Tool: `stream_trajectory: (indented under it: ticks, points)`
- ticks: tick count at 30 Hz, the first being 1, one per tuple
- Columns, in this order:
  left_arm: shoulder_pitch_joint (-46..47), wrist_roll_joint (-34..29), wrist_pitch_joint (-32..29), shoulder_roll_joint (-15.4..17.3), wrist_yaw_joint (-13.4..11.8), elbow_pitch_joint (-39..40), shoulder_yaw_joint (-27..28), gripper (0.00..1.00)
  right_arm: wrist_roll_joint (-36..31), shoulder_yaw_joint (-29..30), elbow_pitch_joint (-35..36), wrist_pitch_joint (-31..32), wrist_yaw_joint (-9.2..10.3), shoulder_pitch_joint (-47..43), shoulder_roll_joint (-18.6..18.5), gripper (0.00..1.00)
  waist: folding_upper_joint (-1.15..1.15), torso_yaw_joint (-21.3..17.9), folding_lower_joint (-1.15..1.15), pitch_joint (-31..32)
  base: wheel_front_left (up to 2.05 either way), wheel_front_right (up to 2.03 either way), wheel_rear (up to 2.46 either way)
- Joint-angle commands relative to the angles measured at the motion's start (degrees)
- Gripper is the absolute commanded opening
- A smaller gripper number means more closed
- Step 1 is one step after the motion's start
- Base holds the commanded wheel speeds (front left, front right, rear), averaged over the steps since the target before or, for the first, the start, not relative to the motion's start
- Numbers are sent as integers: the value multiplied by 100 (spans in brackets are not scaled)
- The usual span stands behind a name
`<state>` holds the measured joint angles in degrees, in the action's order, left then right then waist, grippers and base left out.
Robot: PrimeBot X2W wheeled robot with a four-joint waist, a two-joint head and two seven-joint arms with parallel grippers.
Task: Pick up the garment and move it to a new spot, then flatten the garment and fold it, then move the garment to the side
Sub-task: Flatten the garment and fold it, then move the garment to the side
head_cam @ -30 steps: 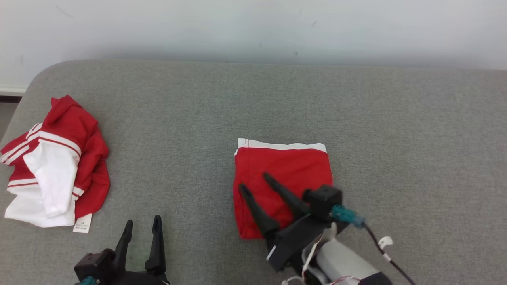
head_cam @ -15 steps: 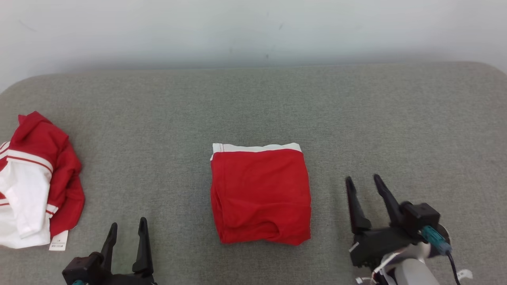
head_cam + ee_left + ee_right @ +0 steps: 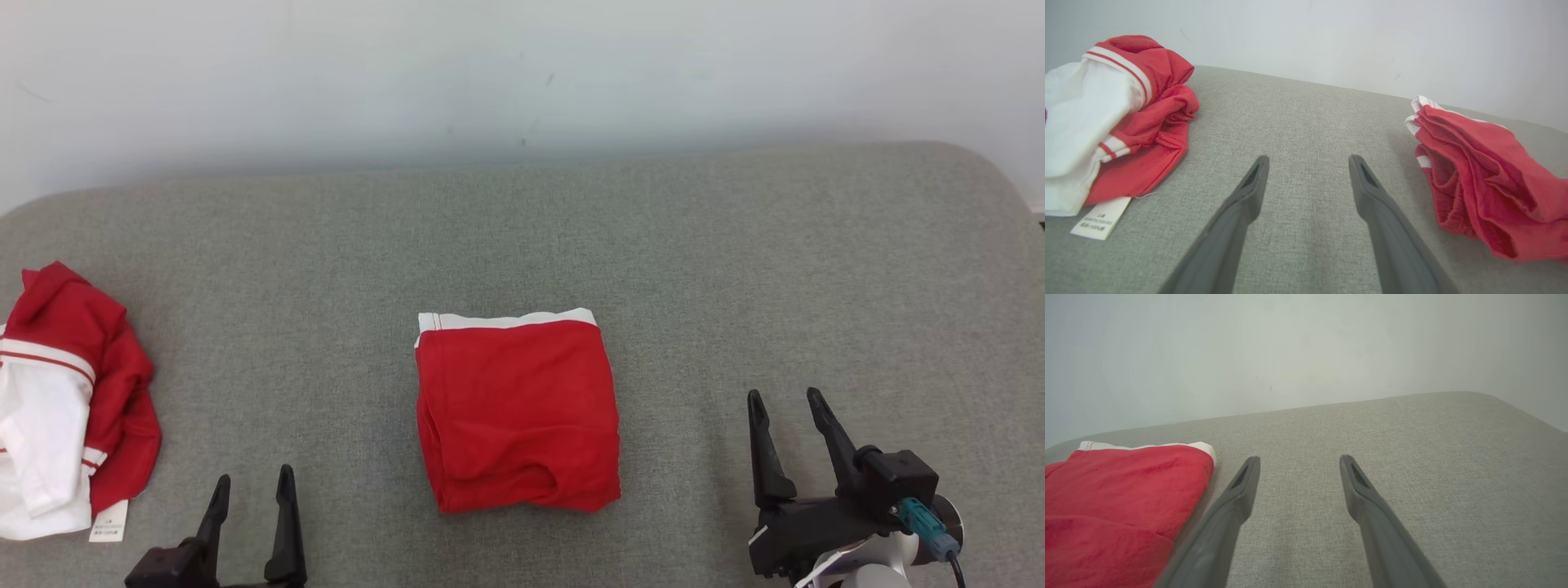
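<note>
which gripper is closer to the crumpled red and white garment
Left. The left gripper is just right of the crumpled red and white garment; the right gripper is far off, beyond the folded red garment.

White tag (image 3: 1101, 218), print illegible

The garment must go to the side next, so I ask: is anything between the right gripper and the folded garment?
Nothing visible. Bare grey surface lies between the open right gripper and the folded garment to its left; they do not touch. The crumpled pile lies far off at the left edge.
</note>
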<state>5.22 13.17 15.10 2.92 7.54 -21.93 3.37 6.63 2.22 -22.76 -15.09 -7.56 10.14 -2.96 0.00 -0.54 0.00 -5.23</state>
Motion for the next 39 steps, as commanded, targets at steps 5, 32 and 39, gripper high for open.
stream_trajectory:
  ticks: [5, 32, 39]
  points:
    - [-233, -128, 8, -4, -13, 82, 44, 100, 56, -35, 36, -8, 13, -114, 9, 100, 0, -34, 0, 152, 0, 0, 0]
    - [-582, -118, 8, -4, -12, 187, -224, 100, 709, -823, -461, -7, 13, -198, 11, 100, 0, 230, 0, 273, 0, 0, 0]
    - [-440, -33, 9, -4, -12, 140, -369, 100, 1154, -1129, -832, -7, 13, 185, 11, 100, 0, 449, 0, 20, 0, 0, 0]
